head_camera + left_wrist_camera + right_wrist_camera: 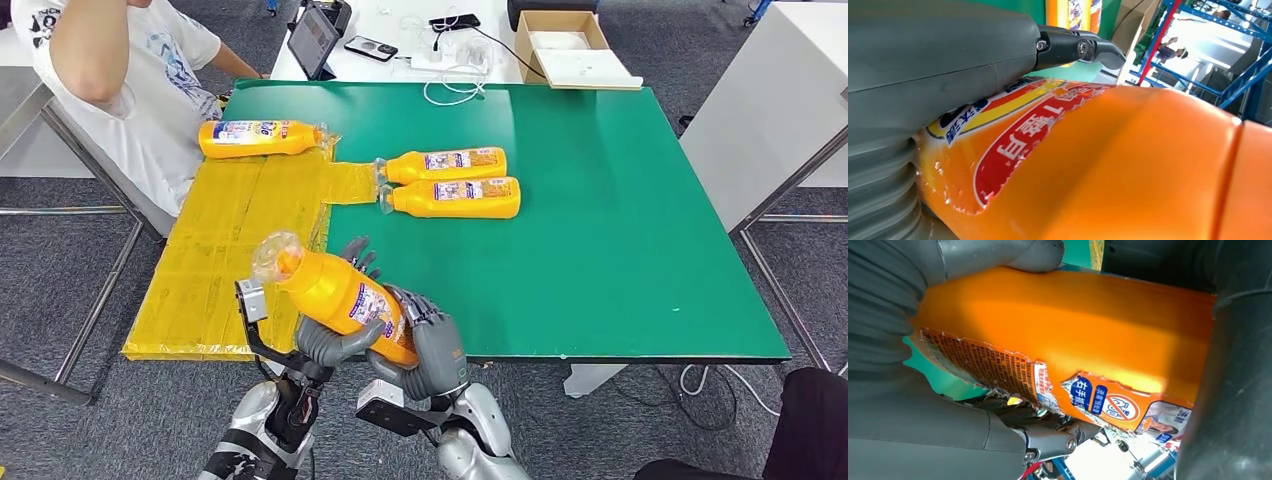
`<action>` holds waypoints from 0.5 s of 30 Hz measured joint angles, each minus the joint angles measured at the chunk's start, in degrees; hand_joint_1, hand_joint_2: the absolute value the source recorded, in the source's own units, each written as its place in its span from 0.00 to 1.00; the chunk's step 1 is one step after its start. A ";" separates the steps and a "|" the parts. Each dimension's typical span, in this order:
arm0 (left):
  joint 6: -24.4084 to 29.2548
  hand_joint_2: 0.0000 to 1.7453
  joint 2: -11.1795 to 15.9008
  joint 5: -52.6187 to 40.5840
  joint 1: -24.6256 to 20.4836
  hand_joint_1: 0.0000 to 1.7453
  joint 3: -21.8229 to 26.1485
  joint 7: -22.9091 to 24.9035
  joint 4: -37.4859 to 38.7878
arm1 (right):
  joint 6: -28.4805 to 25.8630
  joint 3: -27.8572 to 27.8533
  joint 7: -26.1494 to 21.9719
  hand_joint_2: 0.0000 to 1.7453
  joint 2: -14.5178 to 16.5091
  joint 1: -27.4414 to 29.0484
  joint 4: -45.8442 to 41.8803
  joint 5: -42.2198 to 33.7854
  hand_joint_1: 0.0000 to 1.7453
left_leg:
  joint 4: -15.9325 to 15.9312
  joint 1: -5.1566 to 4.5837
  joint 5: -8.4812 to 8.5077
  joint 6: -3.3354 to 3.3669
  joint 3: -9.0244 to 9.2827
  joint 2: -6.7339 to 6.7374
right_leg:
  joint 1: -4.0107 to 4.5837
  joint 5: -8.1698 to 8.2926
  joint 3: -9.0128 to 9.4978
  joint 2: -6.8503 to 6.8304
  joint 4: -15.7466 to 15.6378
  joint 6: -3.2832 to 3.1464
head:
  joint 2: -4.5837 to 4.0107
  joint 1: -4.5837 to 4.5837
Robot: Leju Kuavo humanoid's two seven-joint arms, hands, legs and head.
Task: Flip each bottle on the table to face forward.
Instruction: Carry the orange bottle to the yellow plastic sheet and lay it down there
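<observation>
Both my hands hold one orange bottle (340, 292) lifted off the table's near edge, its clear cap tilted up and to the left. My left hand (335, 335) grips it from below, my right hand (432, 345) wraps its base. The torn label of this bottle (1108, 165) shows close up in the left wrist view, under my left hand (923, 75). The right wrist view has the bottle (1073, 325) with a ragged label between the fingers of my right hand (908, 405). Two more orange bottles (444, 164) (452, 197) lie side by side mid-table. A third (258, 138) lies at the far left.
Yellow sheeting (235, 250) covers the left part of the green table (620, 230). A person in a white shirt (120, 90) sits at the far left corner. A tablet, a phone, cables and an open cardboard box (565, 45) are on the white table behind.
</observation>
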 joint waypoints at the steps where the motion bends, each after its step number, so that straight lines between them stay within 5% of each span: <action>1: 0.00 1.00 0.03 -0.08 0.03 0.98 0.00 -0.05 0.03 | 0.01 0.06 0.03 1.00 0.03 -0.05 0.17 -0.08 1.00 | 0.00 0.00 0.00 0.00 0.00 0.00 | 0.00 0.00 0.00 0.00 0.00 0.00 | 0.00 0.00; 12: 0.44 1.00 0.09 -1.21 0.46 1.00 0.00 -1.15 0.14 | 0.02 0.32 0.51 1.00 0.15 -0.29 1.09 -0.28 1.00 | 0.00 0.00 0.00 0.00 0.00 0.00 | 0.00 0.00 -0.01 0.00 0.00 0.00 | 0.00 0.00; 13: 0.66 1.00 0.09 -1.39 0.46 1.00 0.00 -1.25 0.13 | 0.02 0.34 0.59 1.00 0.15 -0.29 1.14 -0.28 0.84 | 0.00 0.00 0.00 0.00 0.00 0.00 | 0.00 0.00 -0.01 0.00 0.00 0.00 | 0.00 0.00; 15: 1.56 1.00 0.07 -2.29 0.45 1.00 -0.01 -1.68 0.08 | 0.03 0.38 0.84 1.00 0.16 -0.29 1.25 -0.29 0.34 | 0.00 0.00 0.00 0.00 0.00 0.00 | 0.00 0.00 -0.01 0.01 0.00 0.00 | 0.00 0.00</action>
